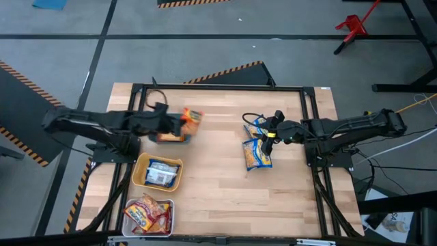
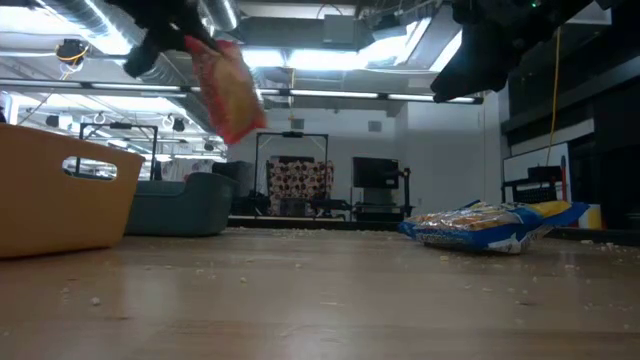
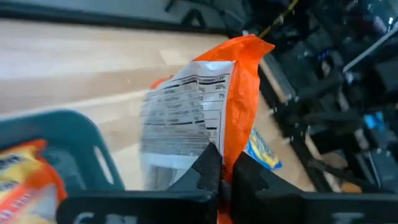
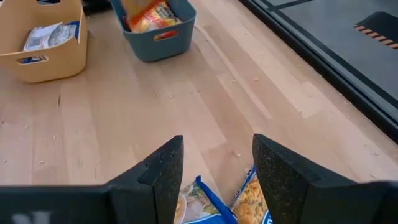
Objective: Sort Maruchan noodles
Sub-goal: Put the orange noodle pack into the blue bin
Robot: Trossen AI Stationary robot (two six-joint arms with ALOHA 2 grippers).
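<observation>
High view: my left pincer (image 1: pixel 184 121) clamps orange packet (image 1: pixel 192 119) beside teal tray (image 1: pixel 168 139); release now, packet misses. Right pincer (image 1: pixel 270 135) spread above blue packets (image 1: pixel 257 153).

A tool (image 2: pixel 190 30) hangs at upper left, clamped on an orange packet (image 2: pixel 228 88) dangling above the table (image 2: pixel 320 300). A yellow tray (image 2: pixel 60 195) stands at left. Blue packets (image 2: pixel 495 225) lie at right beneath another dark arm (image 2: pixel 500 40).
</observation>
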